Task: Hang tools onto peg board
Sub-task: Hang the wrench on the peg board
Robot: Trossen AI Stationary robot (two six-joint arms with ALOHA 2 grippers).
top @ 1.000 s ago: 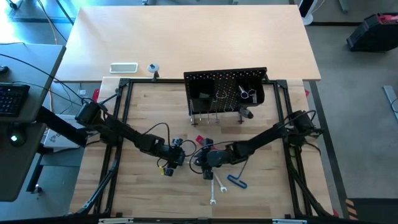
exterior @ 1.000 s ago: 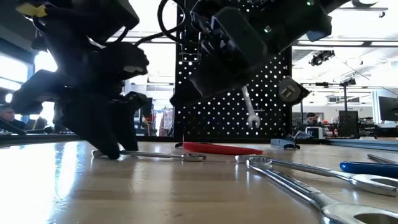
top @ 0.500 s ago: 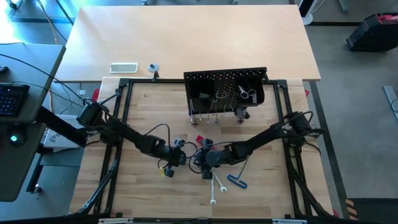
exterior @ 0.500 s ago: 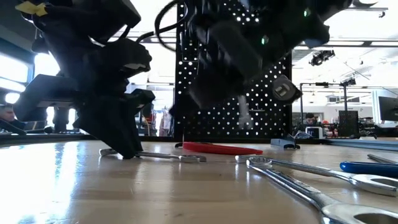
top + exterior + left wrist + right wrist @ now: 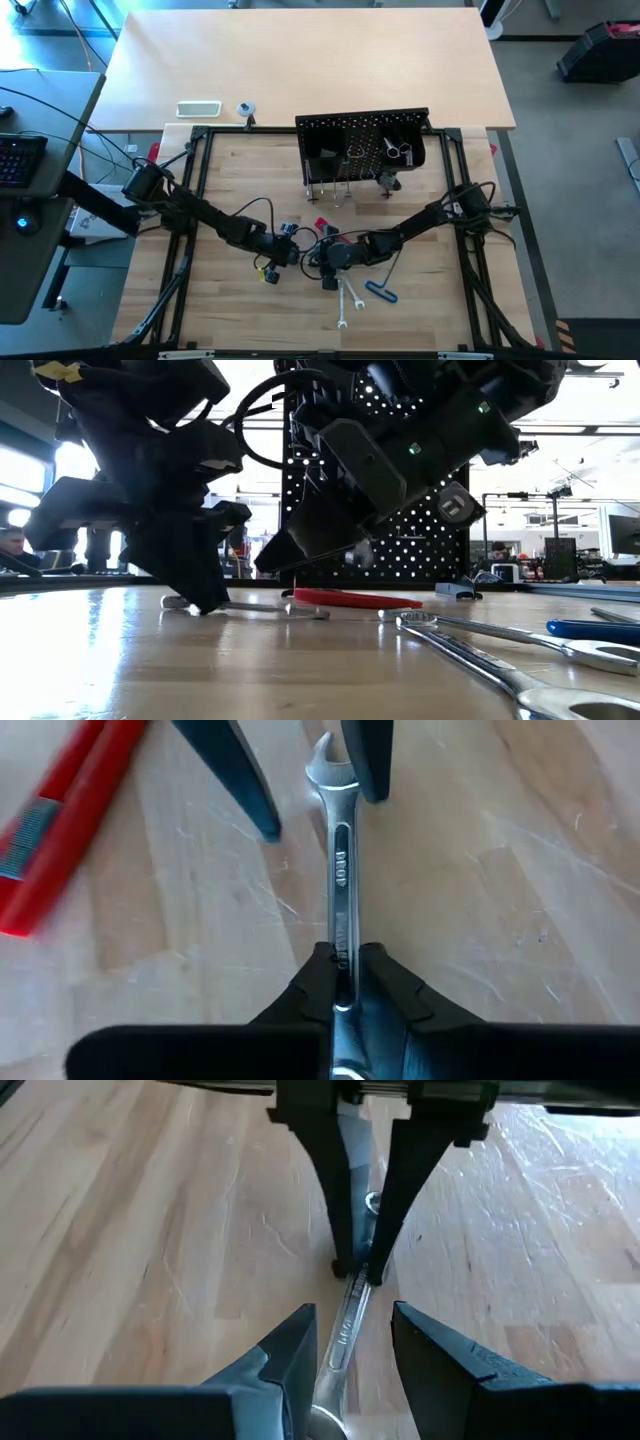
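Left gripper: down at the table near its middle, fingers clenched on the shank of a silver wrench; in the low view the fingertips touch the wood.
Held wrench: flat on the table, its open-jaw end pointing toward the right gripper; its ring end shows in the low view.
Right gripper: just across from the left one, low over the same wrench, fingers spread with one on each side of the shank and not touching it.
Gap between grippers: small; in the right wrist view the left gripper's fingertips stand just ahead of the right gripper's own.
Red-handled tool: lies on the wood just beside the held wrench, apart from it; in the low view it lies between the grippers and the board.
Other wrenches: two on the table on the near side of the right gripper, close together, well apart from the held one.
Blue-ended key: just beside those wrenches, toward the right arm's side.
Peg board: upright at the table's far side, well apart from both grippers; a silver wrench hangs on it.
Open room: bare wood on the left arm's side of the table.
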